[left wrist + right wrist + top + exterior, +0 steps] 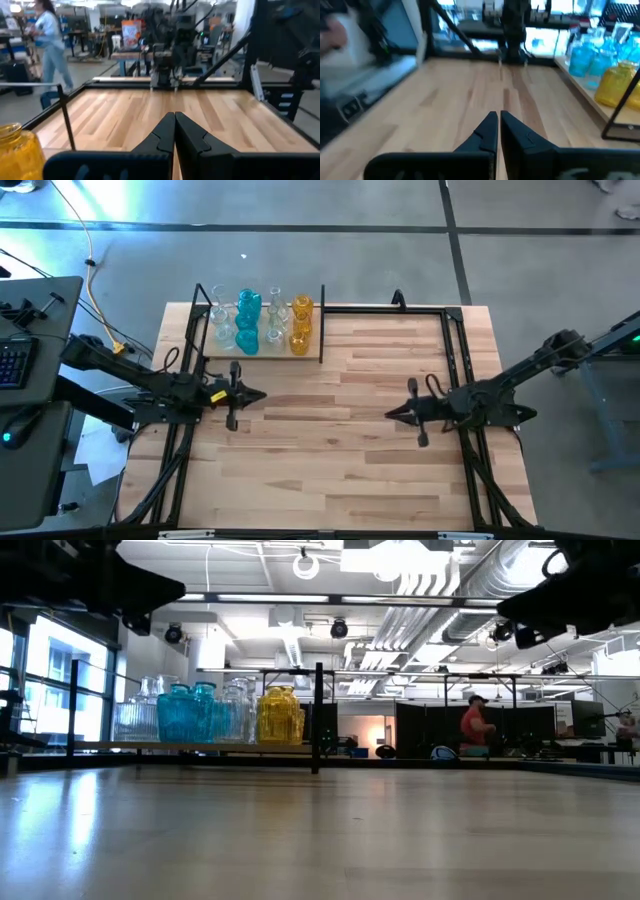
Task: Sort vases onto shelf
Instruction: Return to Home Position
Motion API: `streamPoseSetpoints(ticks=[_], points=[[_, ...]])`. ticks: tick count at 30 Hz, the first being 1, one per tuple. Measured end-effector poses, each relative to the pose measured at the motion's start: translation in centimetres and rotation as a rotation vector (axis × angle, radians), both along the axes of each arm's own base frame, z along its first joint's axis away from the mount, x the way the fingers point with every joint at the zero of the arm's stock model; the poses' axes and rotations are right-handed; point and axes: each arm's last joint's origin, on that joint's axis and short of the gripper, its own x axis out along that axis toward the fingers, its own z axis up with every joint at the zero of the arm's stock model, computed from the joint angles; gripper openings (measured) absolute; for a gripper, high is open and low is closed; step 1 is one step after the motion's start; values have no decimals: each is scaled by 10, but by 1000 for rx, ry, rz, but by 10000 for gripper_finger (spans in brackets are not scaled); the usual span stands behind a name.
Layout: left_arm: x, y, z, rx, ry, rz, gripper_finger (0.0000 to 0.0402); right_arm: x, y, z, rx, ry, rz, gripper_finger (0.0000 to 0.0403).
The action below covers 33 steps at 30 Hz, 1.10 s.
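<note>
Robotics lab in open industrial hall; exposed ducts [500, 580] and lamps [339, 628] overhead; grey concrete floor [400, 260] with loose cable [88, 240]; keyboard [12, 365] beside table [350, 430]; more benches [131, 56] behind; person in red [473, 727] sitting, person in blue [50, 45] walking

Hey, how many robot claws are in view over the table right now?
2. The left claw is over the table's left part, just in front of the shelf. The right claw is over its right part. Both are shut and hold nothing.

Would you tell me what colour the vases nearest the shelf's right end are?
Amber-yellow; those vases on the shelf show best in the low view.
</note>
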Motion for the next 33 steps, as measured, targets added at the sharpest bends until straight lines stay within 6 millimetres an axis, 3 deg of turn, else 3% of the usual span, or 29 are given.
streamPoseSetpoints(ticks=[9,25,33], points=[[-11,3,-8,12,-56,-22,0,-29,-19,-13,39,-127,-8,0],[-30,17,-23,8,2,-24,0,-50,-30,-10,36,-152,-77,0],[-39,23,-22,6,-26,-14,0,-57,-37,-8,-7,-190,-200,0]])
